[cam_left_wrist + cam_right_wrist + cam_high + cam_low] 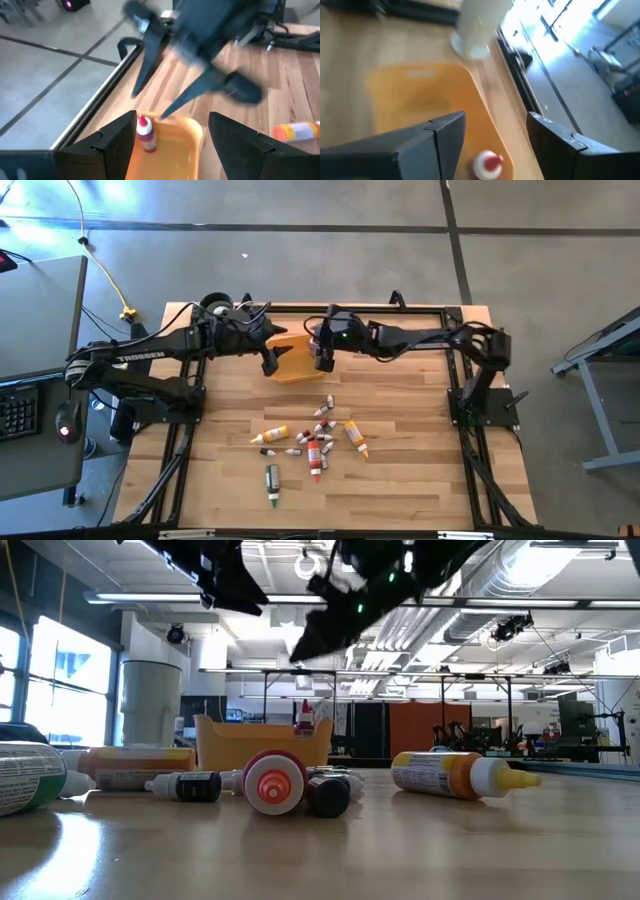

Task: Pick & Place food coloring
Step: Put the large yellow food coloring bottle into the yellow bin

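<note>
Above the yellow-orange square plastic tray (291, 361), the right gripper (322, 352) hangs with fingers apart over a small red bottle with a pale cap (145, 134) standing upright inside it. A careless retreat could tip it, or clash with the left gripper (270, 360), also spread, close beside. The other bottles (313, 442) lie mid-table.

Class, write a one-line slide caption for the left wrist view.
Open right end effector above a red food coloring bottle standing in the orange tray.

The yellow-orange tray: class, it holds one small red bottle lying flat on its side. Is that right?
Not quite. The small red bottle stands upright in the yellow-orange tray, cap upward, not lying flat. The left wrist view shows this, and the low view agrees.
</note>
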Robot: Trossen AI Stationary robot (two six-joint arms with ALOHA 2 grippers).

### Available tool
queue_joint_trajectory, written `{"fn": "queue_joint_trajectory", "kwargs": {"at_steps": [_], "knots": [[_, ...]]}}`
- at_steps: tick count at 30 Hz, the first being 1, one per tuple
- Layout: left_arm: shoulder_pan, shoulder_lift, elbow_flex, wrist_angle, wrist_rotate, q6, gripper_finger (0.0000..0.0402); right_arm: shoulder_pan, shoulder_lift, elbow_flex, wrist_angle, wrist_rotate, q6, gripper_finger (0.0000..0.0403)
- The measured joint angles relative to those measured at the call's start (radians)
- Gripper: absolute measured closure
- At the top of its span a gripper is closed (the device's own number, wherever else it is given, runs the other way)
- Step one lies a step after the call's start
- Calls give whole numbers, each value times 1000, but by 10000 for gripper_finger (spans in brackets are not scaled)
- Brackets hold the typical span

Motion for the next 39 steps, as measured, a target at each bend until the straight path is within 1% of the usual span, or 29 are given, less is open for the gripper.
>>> {"fn": "queue_joint_trajectory", "kwargs": {"at_steps": [2, 4, 7, 9, 11, 13, 15, 18, 21, 23, 25, 30, 33, 36, 39], "knots": [[0, 0, 0, -55, 34, -4, 156, 36, -42, 1, -18, -6, 5, 197], [0, 0, 0, -137, 94, -26, 156, 78, -73, 2, -47, -7, 20, 197], [0, 0, -1, -296, 227, -78, 156, 140, -94, 2, -86, -10, 22, 197], [-3, 0, -16, -366, 330, -97, 156, 177, -97, 2, -89, -10, 22, 197], [-33, 0, -52, -376, 428, -99, 156, 206, -98, 2, -89, 3, 18, 197], [-80, 0, -89, -347, 493, -127, 156, 229, -98, 2, -94, 26, 1, 197], [-134, 0, -106, -342, 504, -179, 156, 248, -98, 2, -99, 60, -6, 197], [-222, 0, -108, -375, 486, -255, 156, 265, -98, 2, -101, 112, -10, 197], [-308, 0, -108, -423, 483, -255, 156, 271, -98, 2, -112, 131, -30, 197], [-362, -4, -109, -406, 415, -313, 156, 270, -98, 2, -120, 132, -30, 197], [-416, -23, -109, -403, 299, -394, 156, 270, -98, 2, -121, 133, -27, 197], [-612, -58, -109, -452, -73, -549, 156, 270, -98, 2, -146, 134, -25, 197], [-757, -71, -108, -499, -262, -634, 156, 270, -98, 2, -158, 134, -25, 197], [-898, -72, -132, -487, -412, -676, 156, 270, -98, 2, -159, 134, -27, 197], [-1013, -73, -203, -459, -522, -737, 156, 270, -98, 2, -159, 134, -28, 197]]}}
